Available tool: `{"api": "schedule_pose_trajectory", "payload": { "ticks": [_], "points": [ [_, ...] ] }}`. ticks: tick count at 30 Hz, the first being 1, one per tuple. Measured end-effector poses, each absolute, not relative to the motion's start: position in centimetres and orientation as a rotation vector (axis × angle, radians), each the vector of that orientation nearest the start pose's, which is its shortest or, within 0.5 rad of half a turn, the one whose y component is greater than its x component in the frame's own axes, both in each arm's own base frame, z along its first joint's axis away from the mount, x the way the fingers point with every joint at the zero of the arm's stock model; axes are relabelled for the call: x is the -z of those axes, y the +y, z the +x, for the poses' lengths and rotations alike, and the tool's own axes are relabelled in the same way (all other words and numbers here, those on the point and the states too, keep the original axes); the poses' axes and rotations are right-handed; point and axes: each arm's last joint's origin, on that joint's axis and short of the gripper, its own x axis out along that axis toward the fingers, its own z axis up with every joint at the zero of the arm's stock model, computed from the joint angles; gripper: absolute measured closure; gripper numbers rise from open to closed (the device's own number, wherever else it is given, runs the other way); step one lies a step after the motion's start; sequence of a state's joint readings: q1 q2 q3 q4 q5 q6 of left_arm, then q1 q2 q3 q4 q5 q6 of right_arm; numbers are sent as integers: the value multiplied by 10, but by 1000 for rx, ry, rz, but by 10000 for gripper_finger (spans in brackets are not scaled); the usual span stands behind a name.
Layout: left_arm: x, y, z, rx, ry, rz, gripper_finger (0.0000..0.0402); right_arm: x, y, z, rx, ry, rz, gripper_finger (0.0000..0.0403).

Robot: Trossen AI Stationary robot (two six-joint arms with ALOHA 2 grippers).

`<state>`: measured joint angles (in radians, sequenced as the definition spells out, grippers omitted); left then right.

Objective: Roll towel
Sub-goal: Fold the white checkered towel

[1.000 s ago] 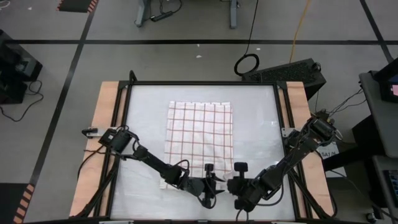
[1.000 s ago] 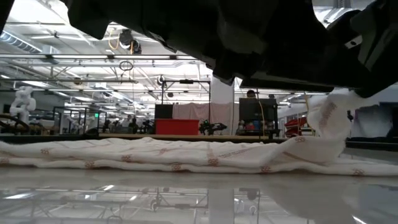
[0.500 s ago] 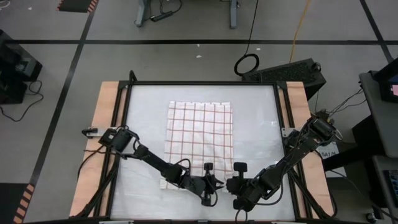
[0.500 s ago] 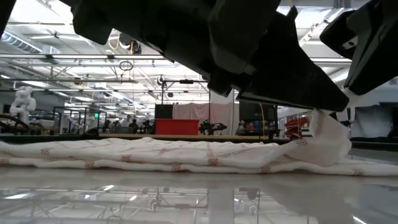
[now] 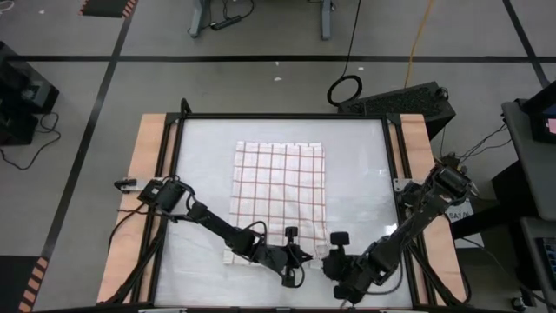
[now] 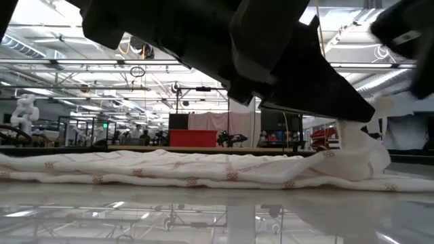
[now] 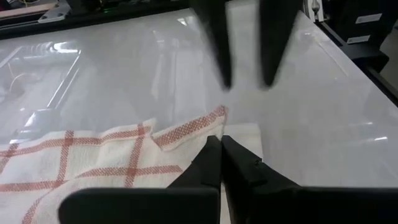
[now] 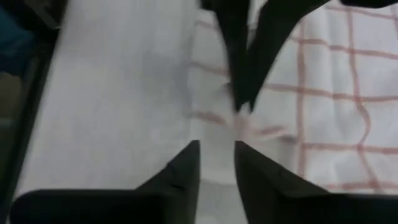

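Left gripper [image 5: 300,257]: at the near edge of the towel, by its right-hand near corner; the arm reaches in low from the left side of the table. In the left wrist view the fingers [image 7: 214,158] are pressed together with checked cloth at their tips, so I judge it pinches the hem there, the likely start of a roll
Towel [image 5: 280,193]: lies flat and spread in the middle of the table, long side running away from the arms, far edge near the far frame. Only the near right corner is disturbed; in the low view [image 6: 203,169] it lies as a low flat sheet with one peak of cloth standing up at the right, under the dark gripper body. No roll is formed yet
Right gripper [image 5: 330,263]: just beside the towel's near right corner, a little off the cloth edge, close to the left one. Its fingers [image 8: 186,168] show a narrow gap with nothing between them; the towel corner [image 8: 249,124] lies just ahead. Judged to be free of the cloth, leaving the corner to the left
Table [image 5: 365,174]: white sheet inside a dark frame, glossy
Risk: a one-corner pinch may pull the hem askew
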<state>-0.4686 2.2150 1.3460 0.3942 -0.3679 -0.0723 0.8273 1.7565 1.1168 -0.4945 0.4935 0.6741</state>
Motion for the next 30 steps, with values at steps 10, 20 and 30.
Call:
{"api": "schedule_pose_trajectory", "payload": {
  "ticks": [10, 20, 30],
  "points": [
    [-122, -197, 423, 58, 446, 127, 397, -153, 277, 214, 131, 787, -42, 243],
    [-123, -195, 423, 56, 449, 129, 397, -113, 279, 219, 150, 843, -197, 265],
    [-123, -195, 423, 61, 445, 125, 397, -113, 265, 235, 150, 921, -177, 316]
  ]
}}
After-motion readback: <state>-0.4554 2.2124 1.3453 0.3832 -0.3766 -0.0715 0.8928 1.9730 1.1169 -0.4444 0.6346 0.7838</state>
